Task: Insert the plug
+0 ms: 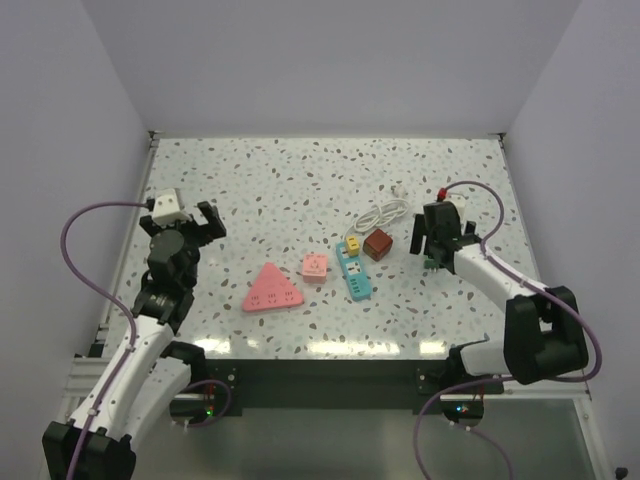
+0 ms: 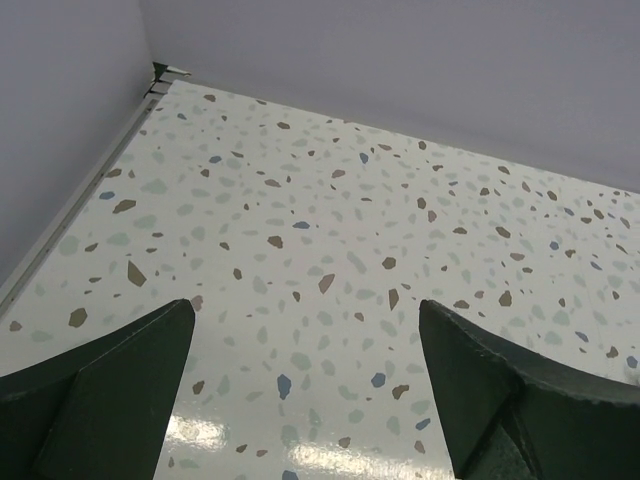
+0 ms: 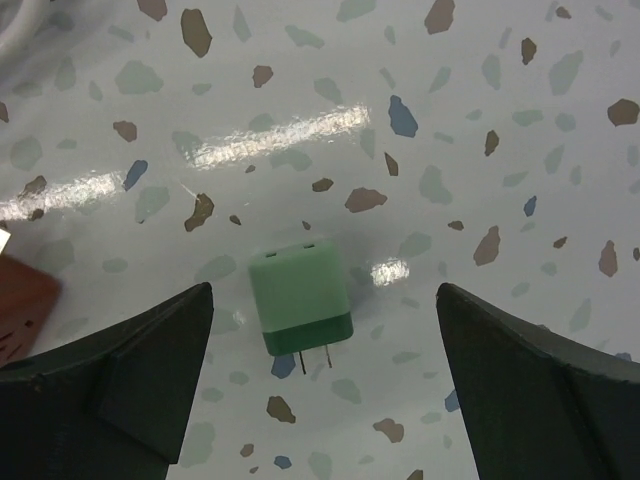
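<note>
Right tool: my right tool [image 3: 325, 390] is spread wide, holding nothing.
Plug: small green two-prong plug [image 3: 300, 300] lies flat on the speckled desk [image 3: 470, 120] between its fingers.
Left tool: my left tool [image 2: 305, 400] gapes empty, far left.

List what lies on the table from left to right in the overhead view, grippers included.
Left gripper → pink triangular socket block → small pink socket cube → blue power strip → brown cube → right gripper.
</note>
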Robot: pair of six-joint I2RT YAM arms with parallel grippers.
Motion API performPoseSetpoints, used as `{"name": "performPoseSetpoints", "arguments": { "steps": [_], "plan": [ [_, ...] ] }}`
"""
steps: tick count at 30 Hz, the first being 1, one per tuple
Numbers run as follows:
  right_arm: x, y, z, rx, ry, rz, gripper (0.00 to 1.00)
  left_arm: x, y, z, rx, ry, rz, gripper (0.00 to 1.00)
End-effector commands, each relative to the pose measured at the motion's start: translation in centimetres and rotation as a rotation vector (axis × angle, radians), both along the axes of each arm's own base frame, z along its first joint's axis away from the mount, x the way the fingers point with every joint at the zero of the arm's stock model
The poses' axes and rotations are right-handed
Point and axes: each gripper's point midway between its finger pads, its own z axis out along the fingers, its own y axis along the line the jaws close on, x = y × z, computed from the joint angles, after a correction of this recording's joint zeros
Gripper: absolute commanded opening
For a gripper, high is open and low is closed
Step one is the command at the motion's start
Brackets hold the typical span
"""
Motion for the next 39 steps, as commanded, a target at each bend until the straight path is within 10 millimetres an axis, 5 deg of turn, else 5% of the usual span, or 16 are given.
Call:
{"name": "performPoseSetpoints", "arguments": {
  "steps": [1,18,21,26,29,31,39],
  "plan": [
    [2.2,1.5,0.4,0.083,-0.019,0.047,0.96,0.5,-1.3,1.9,0.019,-0.046,-0.078,1.0],
    [2.8,2.6,-3.8,0.194,0.142,0.087,0.79,0.5,-2.3,2.0,0.025,-0.049,-0.141,1.0],
    [2.8,3.6,-4.5,0.25,0.17,0.131,0.68,0.4,-3.0,2.1,0.029,-0.059,-0.18,1.0],
    [2.8,4.3,-4.6,0.273,0.186,0.159,0.17,0.3,-4.7,2.6,0.018,-0.093,-0.282,1.0],
    [3.1,4.6,-2.9,0.286,0.129,0.18,0.0,-0.2,-7.8,3.0,-0.016,-0.135,-0.446,0.96],
    [3.2,5.2,-1.6,0.32,0.085,0.204,0.0,-0.7,-10.0,4.2,-0.046,-0.205,-0.559,0.94],
    [2.4,8.5,9.4,0.439,-0.279,0.303,0.0,-2.2,-20.9,1.9,-0.093,-0.152,-0.862,0.91]
  ]
}}
